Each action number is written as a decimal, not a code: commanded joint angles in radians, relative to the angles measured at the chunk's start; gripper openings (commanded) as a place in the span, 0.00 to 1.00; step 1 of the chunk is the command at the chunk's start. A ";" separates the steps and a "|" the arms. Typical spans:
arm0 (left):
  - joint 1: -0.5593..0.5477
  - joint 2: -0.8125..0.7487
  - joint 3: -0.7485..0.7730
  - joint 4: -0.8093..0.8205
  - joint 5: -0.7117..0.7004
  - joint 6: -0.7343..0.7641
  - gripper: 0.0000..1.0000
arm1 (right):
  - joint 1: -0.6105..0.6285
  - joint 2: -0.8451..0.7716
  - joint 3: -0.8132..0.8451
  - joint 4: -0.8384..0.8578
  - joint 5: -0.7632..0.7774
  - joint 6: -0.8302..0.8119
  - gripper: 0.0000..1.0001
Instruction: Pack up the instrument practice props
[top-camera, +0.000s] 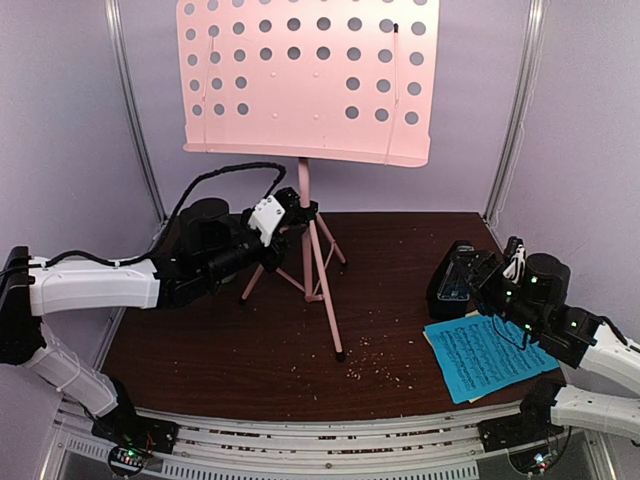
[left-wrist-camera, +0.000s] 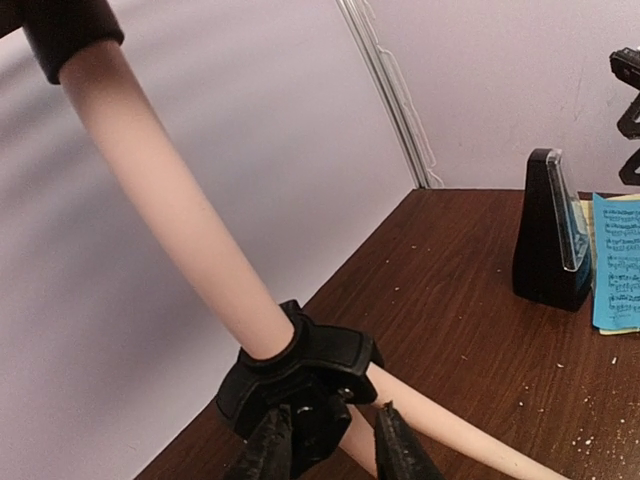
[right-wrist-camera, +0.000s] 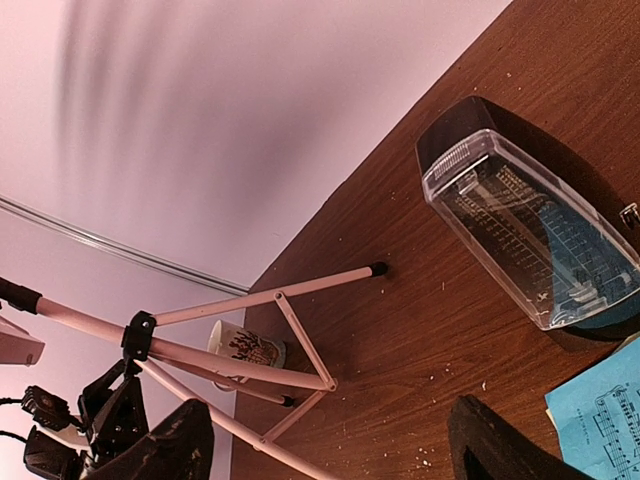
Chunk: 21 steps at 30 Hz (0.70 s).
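The pink music stand (top-camera: 305, 75) stands upright at the back of the table, and its tripod legs (right-wrist-camera: 255, 297) are spread. My left gripper (top-camera: 297, 215) is at the black collar (left-wrist-camera: 300, 365) on the pole. Its fingers (left-wrist-camera: 268, 448) straddle the collar's underside and one pink leg, partly closed. Whether they press on it does not show. A black metronome (top-camera: 452, 285) with a clear cover (right-wrist-camera: 530, 235) stands at the right. My right gripper (top-camera: 478, 278) hovers beside it, open and empty. The blue sheet-music page (top-camera: 487, 355) lies flat by it, over a yellow page (left-wrist-camera: 618, 331).
A beige mug (right-wrist-camera: 245, 348) sits to the left of the tripod legs. Pale crumbs (top-camera: 375, 368) dot the brown table (top-camera: 220, 350). Metal frame posts (top-camera: 135, 110) run up both back corners.
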 joint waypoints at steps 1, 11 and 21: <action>0.004 0.005 0.032 0.017 -0.008 -0.021 0.24 | 0.004 -0.005 -0.018 0.026 0.009 0.006 0.82; 0.006 -0.014 -0.009 0.017 0.053 -0.270 0.11 | 0.005 0.009 -0.021 0.040 0.004 0.008 0.83; 0.007 -0.030 -0.084 0.084 0.151 -0.785 0.00 | 0.007 0.006 -0.026 0.039 0.005 0.011 0.82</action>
